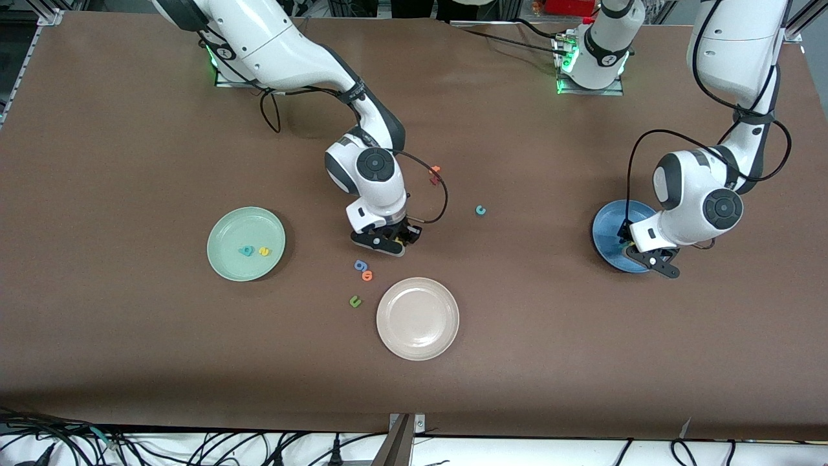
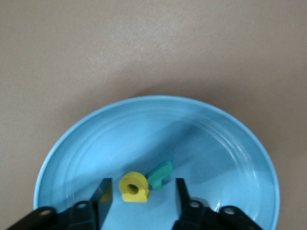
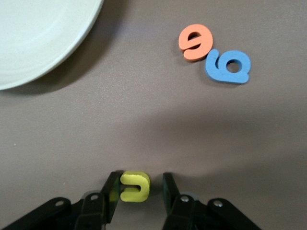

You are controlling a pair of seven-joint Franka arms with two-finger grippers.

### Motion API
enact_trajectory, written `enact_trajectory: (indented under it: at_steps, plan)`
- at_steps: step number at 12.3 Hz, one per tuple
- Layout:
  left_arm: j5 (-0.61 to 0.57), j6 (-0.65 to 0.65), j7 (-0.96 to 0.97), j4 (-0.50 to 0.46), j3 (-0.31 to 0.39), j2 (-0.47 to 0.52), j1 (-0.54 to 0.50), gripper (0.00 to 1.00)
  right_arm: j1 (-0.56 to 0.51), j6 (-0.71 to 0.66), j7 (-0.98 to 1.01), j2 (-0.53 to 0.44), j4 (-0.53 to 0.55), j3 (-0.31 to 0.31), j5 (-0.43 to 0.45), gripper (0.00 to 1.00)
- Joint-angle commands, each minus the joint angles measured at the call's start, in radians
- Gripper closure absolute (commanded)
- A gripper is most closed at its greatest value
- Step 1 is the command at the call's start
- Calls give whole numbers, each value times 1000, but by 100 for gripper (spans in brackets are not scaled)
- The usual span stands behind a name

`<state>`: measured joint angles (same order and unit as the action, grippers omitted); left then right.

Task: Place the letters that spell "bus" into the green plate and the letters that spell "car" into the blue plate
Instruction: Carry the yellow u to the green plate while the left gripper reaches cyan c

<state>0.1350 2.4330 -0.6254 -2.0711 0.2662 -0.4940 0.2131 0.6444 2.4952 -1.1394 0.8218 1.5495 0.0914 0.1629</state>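
The blue plate [image 1: 611, 223] [image 2: 144, 129] lies at the left arm's end of the table. A yellow a [image 2: 134, 187] and a teal r [image 2: 160, 174] lie loose in it. My left gripper [image 1: 640, 251] [image 2: 142, 187] hangs open just over them, touching neither. My right gripper [image 1: 396, 241] [image 3: 140, 182] is down at the table, open around a yellow u [image 3: 135, 187]. One finger touches the u and the other stands apart from it. The green plate [image 1: 223, 226] holds a teal b [image 1: 246, 250] and a yellow s [image 1: 263, 250]. A teal c [image 1: 480, 210] lies on the table.
A beige plate [image 1: 418, 318] [image 3: 38, 33] lies nearer the camera than my right gripper. Beside it are a blue g [image 1: 360, 265] [image 3: 228, 66], an orange e [image 1: 367, 276] [image 3: 195, 41] and a dark green u [image 1: 354, 301]. An orange t [image 1: 435, 173] lies by the right arm's cable.
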Motion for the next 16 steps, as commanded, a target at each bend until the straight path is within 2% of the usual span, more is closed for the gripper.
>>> enact_trajectory:
  at_steps: [1,2,3,5,8,11,12,13,16]
  plan:
    - [32,-37,60,-3,-33,58,29,2,9,8,6,23,-19,-1,12,82]
    - [32,-49,135,-3,-60,74,44,2,6,2,12,16,-19,-1,12,91]
    - [32,-67,238,-3,-97,78,58,2,3,-10,15,4,-19,-2,12,95]
    - [31,-75,437,-4,-192,84,72,2,-6,-140,85,-57,-31,-25,7,96]
    - [28,-63,648,-4,-284,83,129,2,-86,-382,347,-171,-55,-41,10,96]
    - [17,3,762,-6,-363,59,164,2,-164,-465,586,-213,-40,-180,-11,95]
    - [6,44,791,-7,-386,40,178,2,-214,-472,654,-213,-29,-183,-34,95]
    - [-47,85,815,-7,-392,19,196,2,-247,-469,684,-211,4,-183,-55,93]
    - [-314,116,849,-12,-398,-4,224,7,-292,-463,710,-213,81,-183,-69,88]
